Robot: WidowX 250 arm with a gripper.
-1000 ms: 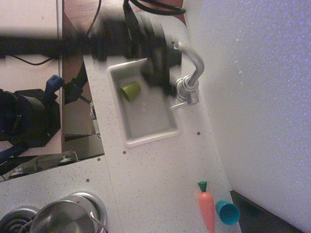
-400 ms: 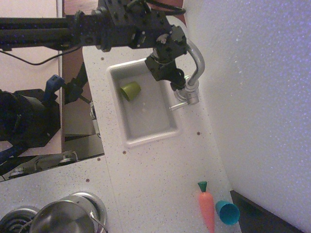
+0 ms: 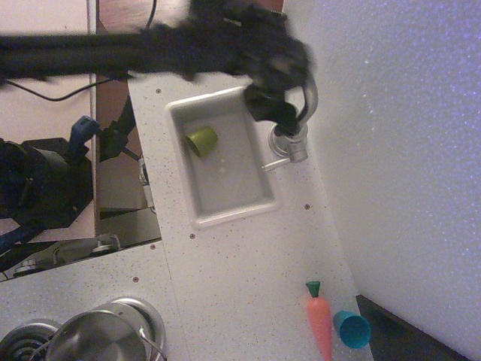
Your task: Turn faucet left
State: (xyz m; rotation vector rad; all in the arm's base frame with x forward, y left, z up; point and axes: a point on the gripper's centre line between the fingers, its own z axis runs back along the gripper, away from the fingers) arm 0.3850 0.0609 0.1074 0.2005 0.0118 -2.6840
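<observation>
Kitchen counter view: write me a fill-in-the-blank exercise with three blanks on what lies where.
1. The olive green plastic cup lies inside the white ____.
2. The orange toy carrot lies right beside a ____ plastic cup.
3. The shiny silver gooseneck faucet stands at the sink's edge, its spout partly hidden by the blurred black ____.

Missing words: sink; teal; gripper

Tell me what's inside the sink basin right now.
A green cup lies tipped on its side in the sink; the rest of the floor in view looks bare. The blurred gripper by the faucet covers the basin's far corner, so that part cannot be checked.
</observation>
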